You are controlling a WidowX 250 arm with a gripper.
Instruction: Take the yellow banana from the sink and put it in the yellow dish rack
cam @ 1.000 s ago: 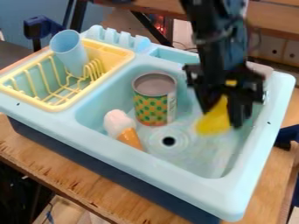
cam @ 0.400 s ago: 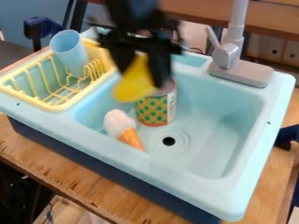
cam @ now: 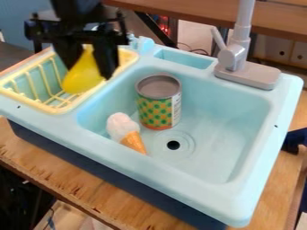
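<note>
Gripper (cam: 90, 72): shifted from the faucet side, past the can (cam: 159, 105), to hang by the dish rack (cam: 127, 58).
Fingers (cam: 107, 58): clenched on the yellow object, one to each side, with the rounded end poking out below.
Yellow object (cam: 81, 81): carried along in the grasp, from in front of the faucet to in front of the rack's wires; exact height above them impossible to tell.
Basin (cam: 221, 112): apparently left behind by the held load; by judgement, a good part of the carry done, but release not yet.
Faucet (cam: 233, 58): uncovered by the gripper's move across.
Can: upright in the basin, unmoved during the pass.
Ice cream cone (cam: 124, 130): leaning near the can, scoop up, tip toward the drain (cam: 173, 145); likewise undisturbed.
</note>
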